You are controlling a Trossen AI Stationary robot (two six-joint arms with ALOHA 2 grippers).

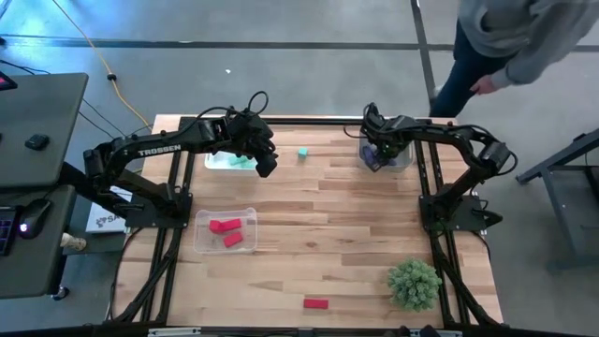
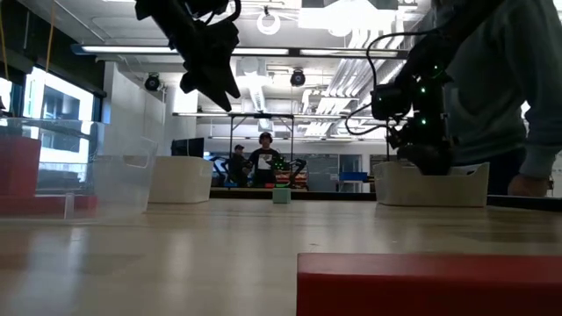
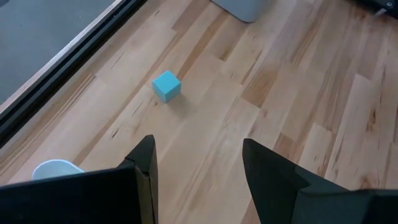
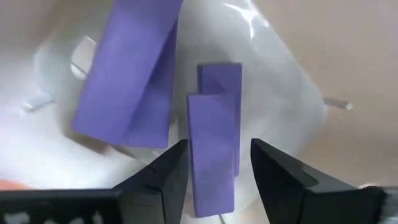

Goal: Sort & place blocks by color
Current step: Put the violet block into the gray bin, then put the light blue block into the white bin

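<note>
**Sorting well along, two blocks loose**

Though three trays already hold colour-matched blocks, the job is not finished. Left to right across the worktop (image 1: 356, 206): the red tray (image 1: 200, 227) near the left arm's base holds three red blocks (image 1: 225, 226); behind it the teal tray (image 1: 211, 163) holds teal blocks, partly hidden by the arm. The left claw (image 1: 266, 165) hovers just beside that tray, fingers spread and empty, facing a lone teal block (image 1: 303, 153) on the bare wood between the two far trays. A stray red block (image 1: 315, 303) lies at the near edge, well apart from its tray. At far right the purple tray (image 1: 406, 161) holds four purple blocks (image 4: 134, 68); the right claw (image 4: 214, 171) sits low inside it, jaws parted around one block that lies flat on another, seemingly just let go.

Left to do, by my reading: the teal block and the red block. A spiky plant (image 1: 414, 284) stands unused at near right.
</note>
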